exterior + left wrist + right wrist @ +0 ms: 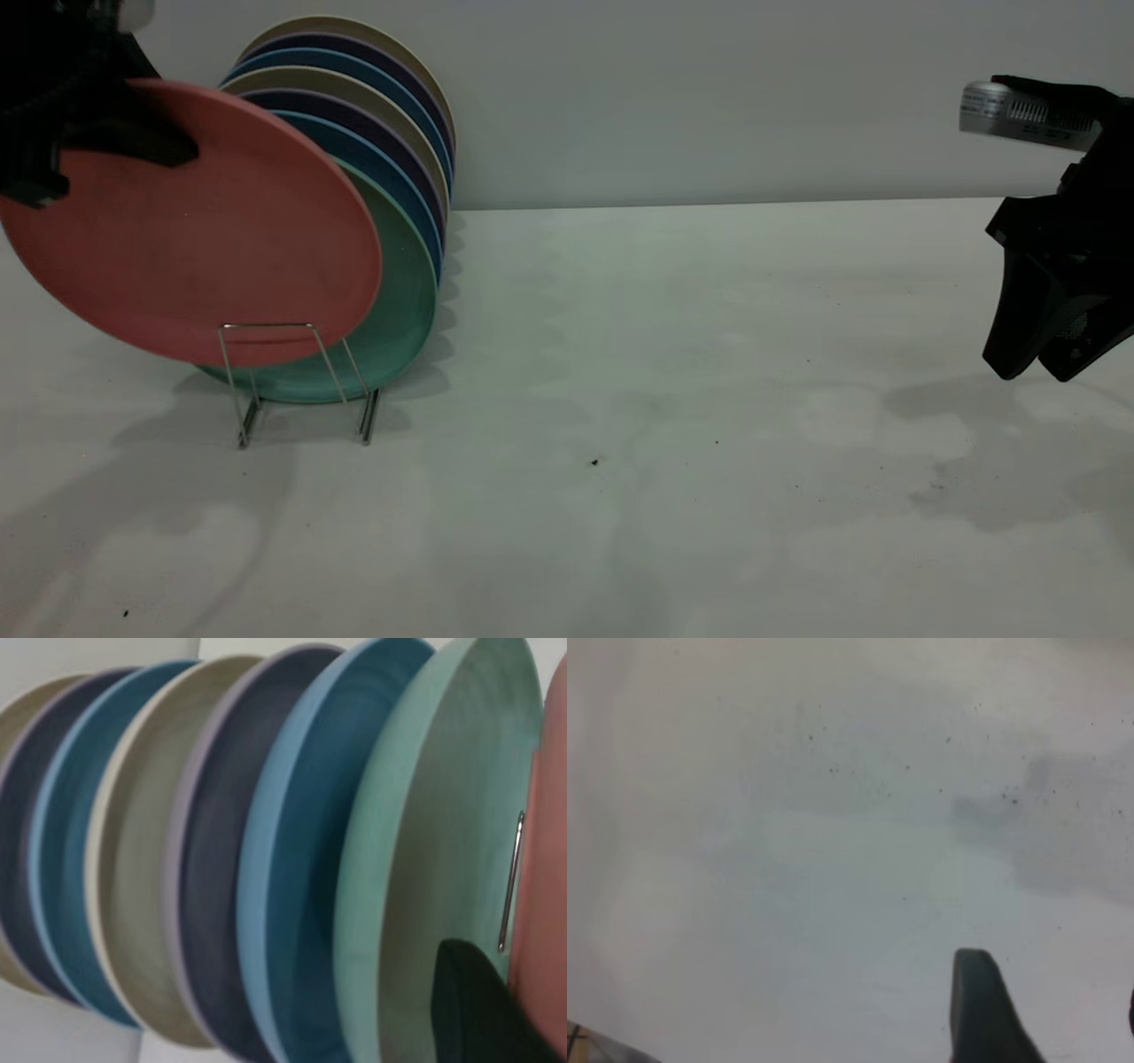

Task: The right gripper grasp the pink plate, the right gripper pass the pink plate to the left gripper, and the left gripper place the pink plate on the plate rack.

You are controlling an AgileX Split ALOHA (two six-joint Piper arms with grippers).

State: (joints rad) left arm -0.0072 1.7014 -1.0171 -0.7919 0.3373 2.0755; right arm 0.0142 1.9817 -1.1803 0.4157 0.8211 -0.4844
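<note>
The pink plate (pixel 195 230) stands tilted at the front of a row of plates in the plate rack (pixel 237 390). Its lower edge is behind the rack's front wire loop, just ahead of the teal-green plate (pixel 403 292). My left gripper (pixel 133 137) is shut on the pink plate's upper left rim. In the left wrist view one finger (pixel 478 1010) lies between the teal-green plate (pixel 443 815) and the pink plate (pixel 549 904), with a rack wire (pixel 509 881) beside it. My right gripper (pixel 1036 359) hangs open and empty above the table at the far right, as the right wrist view (pixel 1054 1019) also shows.
Several more plates, blue (pixel 390 168), dark purple and cream, stand in the rack behind the teal-green one. The white table (pixel 664 399) runs from the rack to the right arm, with a wall close behind.
</note>
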